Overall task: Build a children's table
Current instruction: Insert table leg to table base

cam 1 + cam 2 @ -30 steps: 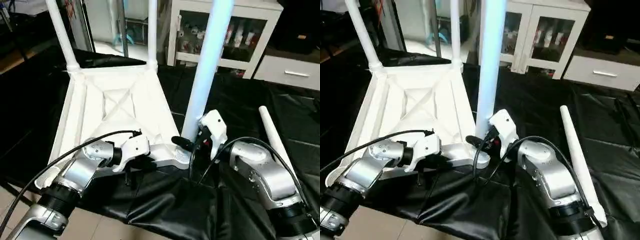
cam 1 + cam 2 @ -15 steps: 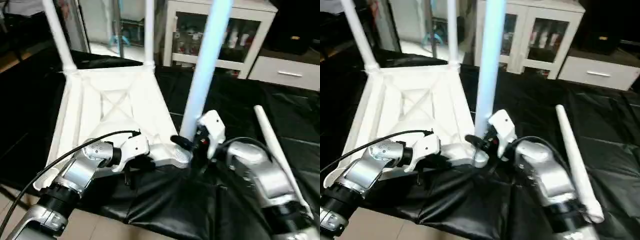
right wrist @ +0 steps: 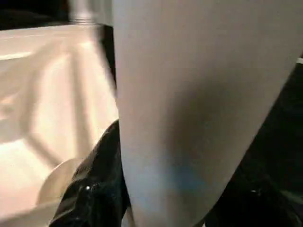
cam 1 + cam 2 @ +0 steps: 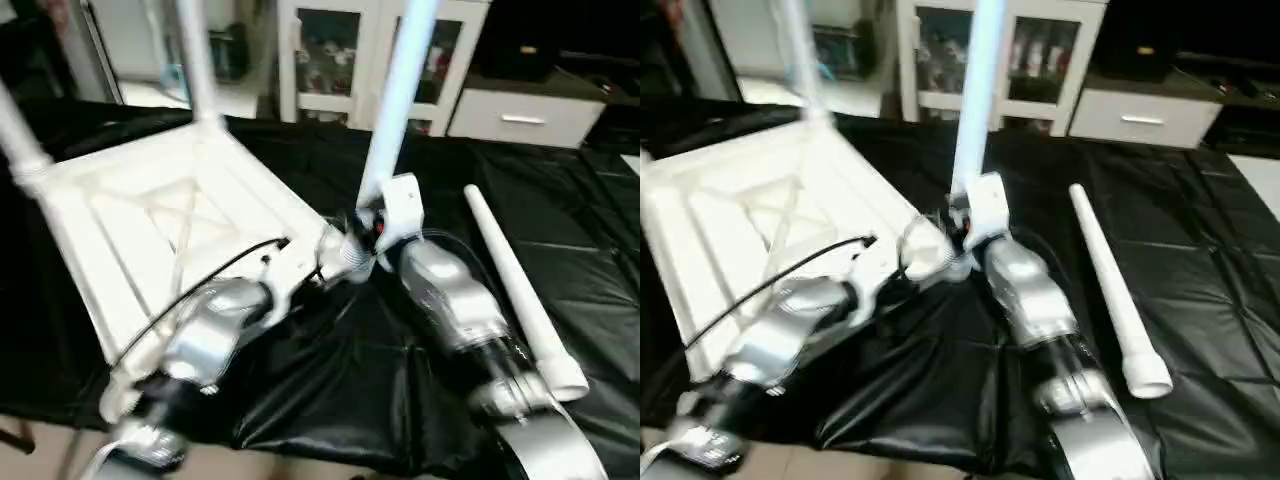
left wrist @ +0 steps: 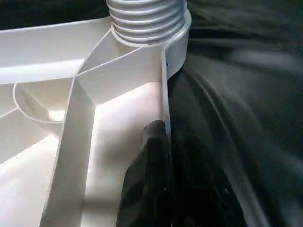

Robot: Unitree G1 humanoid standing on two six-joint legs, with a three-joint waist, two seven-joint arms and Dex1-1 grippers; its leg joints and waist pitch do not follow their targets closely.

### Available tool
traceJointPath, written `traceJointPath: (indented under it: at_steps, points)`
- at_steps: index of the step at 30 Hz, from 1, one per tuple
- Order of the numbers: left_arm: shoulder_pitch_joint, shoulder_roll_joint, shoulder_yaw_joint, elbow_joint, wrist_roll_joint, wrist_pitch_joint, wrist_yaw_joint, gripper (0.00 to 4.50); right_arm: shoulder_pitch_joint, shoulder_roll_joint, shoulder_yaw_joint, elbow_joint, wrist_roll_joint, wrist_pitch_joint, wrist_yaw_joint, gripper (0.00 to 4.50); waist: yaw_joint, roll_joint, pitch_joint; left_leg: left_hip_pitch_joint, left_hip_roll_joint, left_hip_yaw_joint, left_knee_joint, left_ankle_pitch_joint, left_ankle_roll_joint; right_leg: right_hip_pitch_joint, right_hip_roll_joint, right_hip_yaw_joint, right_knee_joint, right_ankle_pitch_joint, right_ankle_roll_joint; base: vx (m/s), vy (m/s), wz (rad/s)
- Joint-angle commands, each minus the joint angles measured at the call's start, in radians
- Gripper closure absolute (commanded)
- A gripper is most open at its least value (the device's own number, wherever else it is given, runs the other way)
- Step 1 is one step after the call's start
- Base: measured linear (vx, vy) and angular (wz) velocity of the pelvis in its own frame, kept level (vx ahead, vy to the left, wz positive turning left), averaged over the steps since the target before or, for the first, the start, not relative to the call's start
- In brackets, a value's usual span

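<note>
The white tabletop (image 4: 150, 215) lies underside up on the black-covered table, X ribs showing. Two legs (image 4: 197, 60) stand in its far corner sockets. A third leg (image 4: 400, 90) stands upright at the near right corner socket (image 5: 147, 19), whose threads show. My right gripper (image 4: 362, 228) is shut on that leg's base, one black finger (image 3: 94, 189) on each side. My left gripper (image 4: 305, 275) is shut on the tabletop's rim beside that socket, one finger (image 5: 151, 156) inside the rim wall. A fourth leg (image 4: 512, 285) lies loose on the cloth to the right.
A white glass-door cabinet (image 4: 330, 45) and a white drawer unit (image 4: 520, 115) stand behind the table. The black cloth (image 4: 340, 380) hangs wrinkled over the near edge. A black cable (image 4: 210, 285) runs along my left forearm.
The view has shifted. The tabletop has swung, its far end now further left, while the upright leg stays at the near corner. Both grippers keep their holds.
</note>
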Motion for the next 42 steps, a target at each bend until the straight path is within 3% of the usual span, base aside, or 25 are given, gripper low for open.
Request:
traceJointPath:
  at_steps: [1, 2, 3, 4, 6, 7, 11, 13, 17, 21, 23, 26, 28, 30, 33, 34, 36, 37, 39, 42]
  points:
    - [-0.026, -0.065, 0.030, 0.019, -0.002, 0.022, 0.109, 4.50, 0.015, 0.012, -0.013, 0.180, -0.047, 0.023, -0.105, 2.66, 0.008, -0.006, -0.044, -0.010, 0.099, -0.052, -0.092, -0.307, -0.015, 0.029, -0.127, 0.083, -0.076, -0.288, -0.178, 0.000, 0.000, 0.00]
    - [-0.034, -0.080, 0.037, 0.030, 0.003, 0.024, 0.136, 4.50, 0.005, 0.019, -0.014, 0.196, -0.049, 0.017, -0.121, 2.66, 0.014, -0.006, -0.044, -0.011, 0.097, -0.046, -0.087, -0.256, 0.005, 0.030, -0.127, 0.082, -0.075, -0.245, -0.190, 0.000, 0.000, 0.00]
    - [-0.046, -0.101, 0.053, 0.050, 0.006, 0.017, 0.183, 4.50, -0.003, 0.029, -0.022, 0.211, -0.045, 0.013, -0.142, 2.66, 0.014, -0.015, -0.046, -0.012, 0.096, -0.043, -0.085, -0.239, 0.017, 0.032, -0.126, 0.082, -0.075, -0.236, -0.192, 0.000, 0.000, 0.00]
    - [-0.059, -0.123, 0.069, 0.072, 0.010, 0.011, 0.231, 4.50, -0.013, 0.040, -0.032, 0.229, -0.042, 0.003, -0.167, 2.66, 0.021, -0.017, -0.048, -0.009, 0.097, -0.041, -0.082, -0.213, 0.033, 0.032, -0.127, 0.082, -0.074, -0.233, -0.194, 0.000, 0.000, 0.00]
    - [-0.073, -0.146, 0.085, 0.096, 0.014, 0.005, 0.282, 4.50, -0.025, 0.053, -0.043, 0.256, -0.042, -0.016, -0.193, 2.66, 0.025, -0.018, -0.050, -0.008, 0.096, -0.036, -0.079, -0.196, 0.048, 0.028, -0.123, 0.080, -0.073, -0.232, -0.195, 0.025, -0.018, 0.02]
    - [-0.077, -0.151, 0.090, 0.104, 0.013, 0.001, 0.295, 4.50, -0.028, 0.057, -0.046, 0.263, -0.040, -0.019, -0.198, 2.66, 0.032, -0.020, -0.053, -0.011, 0.096, -0.036, -0.078, -0.170, 0.058, 0.033, -0.124, 0.079, -0.068, -0.213, -0.193, 0.000, 0.000, 0.00]
    - [-0.080, -0.164, 0.102, 0.105, 0.013, 0.011, 0.325, 4.50, -0.053, 0.070, -0.069, 0.316, -0.034, -0.053, -0.212, 2.66, 0.042, -0.021, -0.058, -0.014, 0.100, -0.034, -0.075, -0.079, 0.096, 0.040, -0.120, 0.075, -0.050, -0.081, -0.223, 0.000, 0.000, 0.00]
    - [-0.081, -0.163, 0.099, 0.104, 0.009, 0.020, 0.324, 4.50, -0.070, 0.075, -0.080, 0.351, -0.031, -0.074, -0.215, 2.66, 0.042, -0.017, -0.056, -0.012, 0.101, -0.033, -0.076, -0.097, 0.097, 0.038, -0.120, 0.074, -0.052, -0.100, -0.227, 0.000, 0.000, 0.00]
    - [-0.082, -0.163, 0.095, 0.108, 0.003, 0.027, 0.319, 4.50, -0.087, 0.079, -0.093, 0.385, -0.030, -0.096, -0.211, 2.66, 0.037, -0.016, -0.053, -0.009, 0.102, -0.035, -0.080, -0.160, 0.064, 0.036, -0.118, 0.073, -0.062, -0.187, -0.208, 0.000, 0.000, 0.00]
    - [-0.085, -0.166, 0.090, 0.116, -0.002, 0.025, 0.323, 4.50, -0.101, 0.084, -0.099, 0.407, -0.031, -0.124, -0.172, 2.66, 0.037, -0.015, -0.054, -0.009, 0.102, -0.034, -0.080, -0.152, 0.061, 0.036, -0.117, 0.074, -0.059, -0.154, -0.215, 0.000, 0.000, 0.00]
    - [-0.086, -0.165, 0.087, 0.118, -0.004, 0.025, 0.320, 4.50, -0.111, 0.087, -0.108, 0.410, -0.024, -0.151, -0.137, 2.10, 0.037, -0.014, -0.054, -0.011, 0.102, -0.035, -0.079, -0.160, 0.062, 0.038, -0.119, 0.074, -0.059, -0.167, -0.217, 0.000, 0.000, 0.00]
    - [-0.087, -0.164, 0.086, 0.118, -0.005, 0.024, 0.316, 4.50, -0.117, 0.088, -0.112, 0.406, -0.020, -0.166, -0.118, 1.87, 0.037, -0.014, -0.056, -0.010, 0.102, -0.034, -0.078, -0.148, 0.068, 0.039, -0.120, 0.075, -0.058, -0.153, -0.222, 0.000, 0.000, 0.00]
    - [-0.085, -0.156, 0.078, 0.110, -0.005, 0.022, 0.301, 4.50, -0.122, 0.086, -0.111, 0.374, -0.013, -0.167, -0.081, 1.76, 0.040, -0.016, -0.062, -0.015, 0.103, -0.034, -0.073, -0.089, 0.087, 0.046, -0.121, 0.074, -0.046, -0.069, -0.242, 0.000, 0.000, 0.00]
    - [-0.078, -0.134, 0.069, 0.090, -0.008, 0.020, 0.269, 4.50, -0.109, 0.075, -0.100, 0.288, -0.004, -0.151, -0.023, 1.52, 0.040, -0.011, -0.060, -0.015, 0.103, -0.033, -0.073, -0.087, 0.107, 0.045, -0.119, 0.073, -0.045, -0.060, -0.251, 0.000, 0.000, 0.00]
    - [-0.073, -0.121, 0.065, 0.080, -0.008, 0.019, 0.253, 4.50, -0.090, 0.068, -0.093, 0.231, 0.004, -0.135, 0.006, 1.29, 0.044, -0.012, -0.066, -0.016, 0.102, -0.031, -0.066, -0.035, 0.136, 0.047, -0.121, 0.073, -0.037, -0.003, -0.263, 0.000, 0.000, 0.00]
    - [-0.066, -0.102, 0.057, 0.071, -0.007, 0.010, 0.232, 4.50, -0.058, 0.058, -0.082, 0.147, 0.014, -0.106, 0.047, 1.08, 0.046, -0.014, -0.067, -0.018, 0.101, -0.031, -0.063, -0.003, 0.154, 0.048, -0.119, 0.074, -0.032, 0.037, -0.268, 0.000, 0.000, 0.00]
    - [-0.065, -0.098, 0.055, 0.069, -0.007, 0.008, 0.227, 4.50, -0.052, 0.056, -0.080, 0.131, 0.016, -0.101, 0.055, 1.01, 0.047, -0.015, -0.069, -0.019, 0.102, -0.031, -0.059, 0.040, 0.191, 0.045, -0.118, 0.072, -0.024, 0.095, -0.280, 0.000, 0.000, 0.00]
    - [-0.054, -0.075, 0.045, 0.055, -0.010, 0.003, 0.199, 4.50, 0.007, 0.037, -0.060, -0.001, 0.034, -0.053, 0.113, 0.94, 0.048, -0.014, -0.067, -0.018, 0.101, -0.029, -0.057, 0.031, 0.200, 0.044, -0.118, 0.072, -0.028, 0.075, -0.283, 0.000, 0.000, 0.00]
    - [-0.050, -0.068, 0.041, 0.050, -0.011, 0.001, 0.189, 4.50, 0.029, 0.029, -0.052, -0.047, 0.041, -0.036, 0.131, 0.74, 0.057, -0.015, -0.066, -0.018, 0.104, -0.031, -0.058, 0.021, 0.202, 0.045, -0.119, 0.072, -0.029, 0.048, -0.269, 0.000, 0.000, 0.00]
    - [-0.024, -0.021, 0.007, 0.019, -0.024, -0.001, 0.122, 4.50, 0.155, -0.038, -0.009, -0.297, 0.056, 0.083, 0.207, 0.41, 0.063, -0.014, -0.058, -0.014, 0.106, -0.030, -0.064, -0.044, 0.161, 0.042, -0.114, 0.073, -0.045, -0.074, -0.237, 0.000, 0.000, 0.00]
